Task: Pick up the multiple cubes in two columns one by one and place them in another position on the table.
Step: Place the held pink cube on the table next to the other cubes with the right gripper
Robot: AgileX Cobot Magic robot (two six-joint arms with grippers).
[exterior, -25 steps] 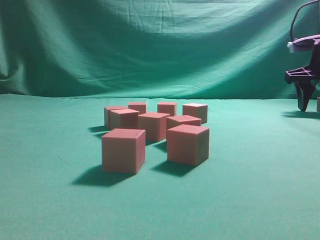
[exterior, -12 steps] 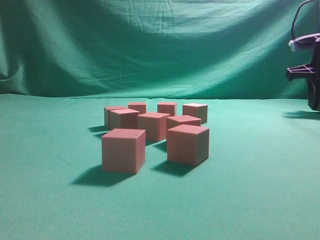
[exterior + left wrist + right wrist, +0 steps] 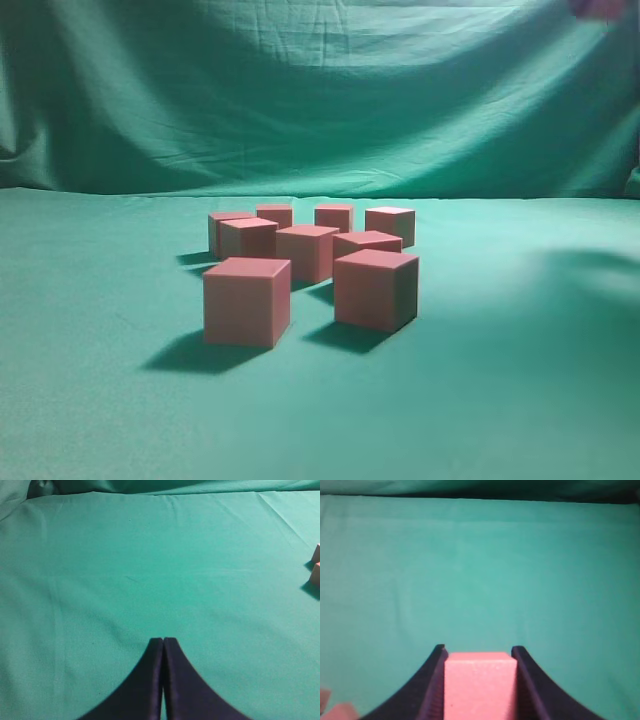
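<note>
Several reddish-pink cubes (image 3: 310, 252) stand bunched in two rough columns on the teal table (image 3: 500, 400). The nearest two cubes (image 3: 247, 300) (image 3: 376, 290) are at the front. In the right wrist view my right gripper (image 3: 479, 651) is shut on one cube (image 3: 480, 687), held between both fingers above bare cloth. In the exterior view that gripper shows only as a blurred patch (image 3: 600, 8) at the top right corner. My left gripper (image 3: 163, 640) is shut and empty over the table, with two cube edges (image 3: 316, 574) at the far right of its view.
A draped green curtain (image 3: 300, 90) hangs behind the table. A soft shadow (image 3: 590, 265) lies on the cloth at the right. Two more cubes (image 3: 335, 707) peek in at the bottom left of the right wrist view.
The right gripper, at the exterior view's right edge a second ago, has risen almost out of that view. The cluster of cubes has not moved.
</note>
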